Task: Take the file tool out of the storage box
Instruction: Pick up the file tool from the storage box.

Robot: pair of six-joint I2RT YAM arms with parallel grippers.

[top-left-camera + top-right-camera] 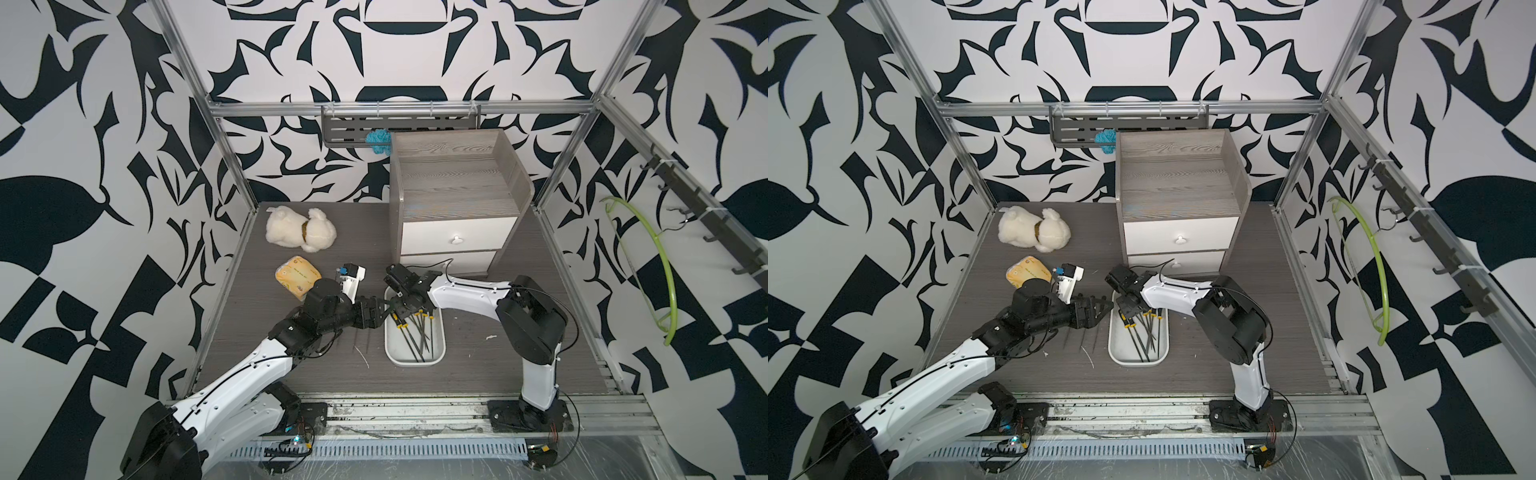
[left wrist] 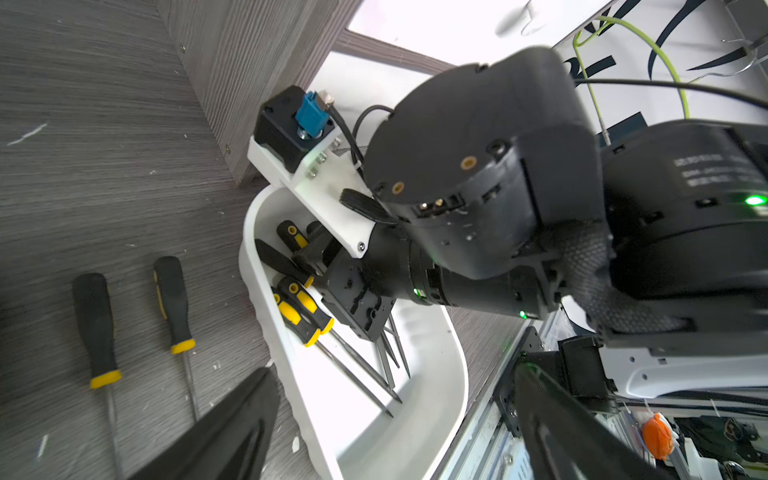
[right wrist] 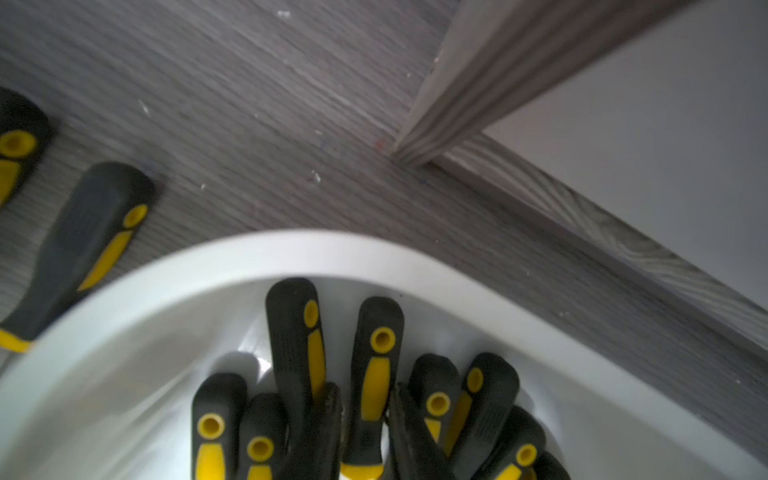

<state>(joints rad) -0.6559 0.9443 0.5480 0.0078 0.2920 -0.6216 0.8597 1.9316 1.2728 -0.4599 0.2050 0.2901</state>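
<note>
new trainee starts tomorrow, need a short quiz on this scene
1. True or false: the fingers of the left gripper stand open.
2. How many files lie on the table outside the tray?
3. The fingers of the right gripper flank a file's: a) handle, b) metal tip, c) neither.
Key: 1 true. 2 three. 3 a.
</note>
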